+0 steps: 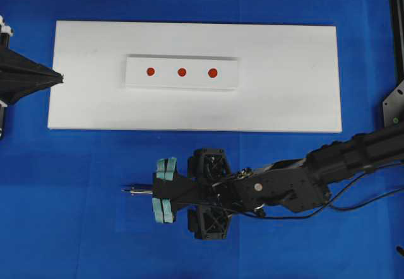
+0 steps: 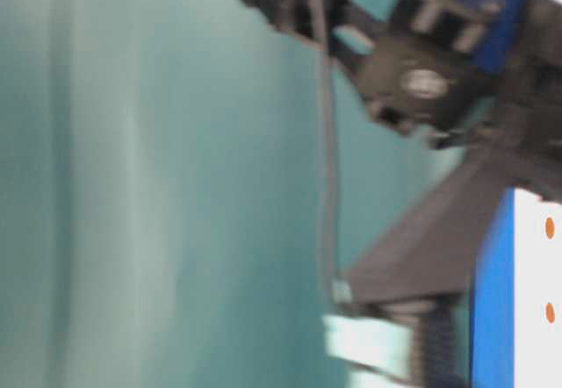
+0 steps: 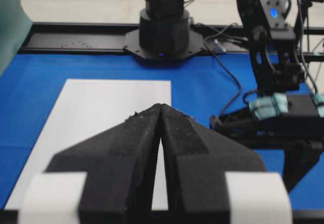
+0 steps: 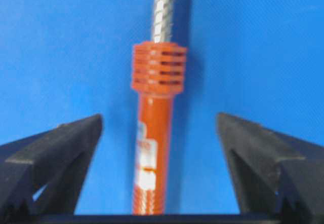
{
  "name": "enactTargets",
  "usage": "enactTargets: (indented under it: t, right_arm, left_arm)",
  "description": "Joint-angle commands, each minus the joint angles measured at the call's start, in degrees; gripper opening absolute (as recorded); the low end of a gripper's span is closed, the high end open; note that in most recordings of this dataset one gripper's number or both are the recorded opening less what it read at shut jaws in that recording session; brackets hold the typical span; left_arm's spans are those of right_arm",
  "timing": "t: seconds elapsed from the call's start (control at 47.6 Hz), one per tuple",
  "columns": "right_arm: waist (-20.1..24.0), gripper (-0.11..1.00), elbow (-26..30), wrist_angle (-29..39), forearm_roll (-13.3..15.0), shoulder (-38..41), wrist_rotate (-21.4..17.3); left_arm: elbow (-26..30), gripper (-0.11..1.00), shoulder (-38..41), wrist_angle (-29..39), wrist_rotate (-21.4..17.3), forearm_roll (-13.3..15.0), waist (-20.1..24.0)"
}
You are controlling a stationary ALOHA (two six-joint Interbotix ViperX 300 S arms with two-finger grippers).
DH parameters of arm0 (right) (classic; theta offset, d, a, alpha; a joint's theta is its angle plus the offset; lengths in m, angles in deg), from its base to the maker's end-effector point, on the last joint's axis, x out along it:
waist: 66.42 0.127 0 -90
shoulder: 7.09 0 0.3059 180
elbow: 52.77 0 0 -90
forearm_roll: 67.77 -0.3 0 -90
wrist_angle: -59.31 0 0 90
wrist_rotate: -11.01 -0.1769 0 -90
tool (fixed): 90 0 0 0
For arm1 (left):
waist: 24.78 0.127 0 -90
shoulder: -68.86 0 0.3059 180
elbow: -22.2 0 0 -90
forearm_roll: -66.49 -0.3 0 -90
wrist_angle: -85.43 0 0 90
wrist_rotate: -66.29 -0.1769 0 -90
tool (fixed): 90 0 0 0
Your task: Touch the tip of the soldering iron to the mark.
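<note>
While the right gripper (image 4: pixel 159 133) is standing wide open, gripping nothing, the iron (image 4: pixel 154 133) is lying between its fingers (image 4: pixel 55 153), touching neither, near of the mark (image 1: pixel 213 72).

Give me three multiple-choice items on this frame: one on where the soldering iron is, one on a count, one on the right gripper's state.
1. Where does the soldering iron lie?
A. On the white board
B. On the blue cloth, below the board in the overhead view
C. In the left gripper

2. How many red dots are on the white strip?
A. Two
B. Three
C. Four

3. How do the right gripper's jaws stand?
A. Open, one on each side of the iron's handle, clear of it
B. Shut on the handle
C. Shut on nothing

Answers: 1 B, the tip pokes out over blue cloth, off the board. 2 B, three dots sit in a row. 3 A, the right wrist view shows blue gaps between handle and both fingers.
</note>
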Motion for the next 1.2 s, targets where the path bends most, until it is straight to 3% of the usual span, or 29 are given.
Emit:
enactTargets:
  t: [0.0, 0.252, 0.546, 0.756, 1.008, 1.176]
  right_arm:
    - [0.0, 0.87, 0.7, 2.81, 0.26, -5.89, -0.09]
    - [0.0, 0.87, 0.88, 10.63, 1.67, -13.97, -0.09]
    - [-1.14, 0.87, 0.7, 11.69, 4.31, -14.77, 0.0]
    - [-7.12, 0.87, 0.62, 11.69, 6.42, -15.12, 1.67]
    - [-16.87, 0.87, 0.7, 10.55, 5.89, -15.38, 9.76]
    - [-20.48, 0.87, 0.18, 9.32, 5.36, -15.82, 11.87]
  left_arm:
    - [0.79, 0.0, 0.26, -0.26, 0.09, -0.09, -0.09]
    - [0.79, 0.0, 0.18, -0.18, 0.09, -0.09, 0.0]
    - [0.79, 0.0, 0.18, -0.09, 0.09, -0.09, 0.0]
    - [0.79, 0.0, 0.26, 0.0, 0.09, -0.09, 0.0]
    - [0.79, 0.0, 0.26, 0.0, 0.09, -0.09, 0.0]
    - [0.79, 0.0, 0.18, 0.0, 0.09, -0.09, -0.09]
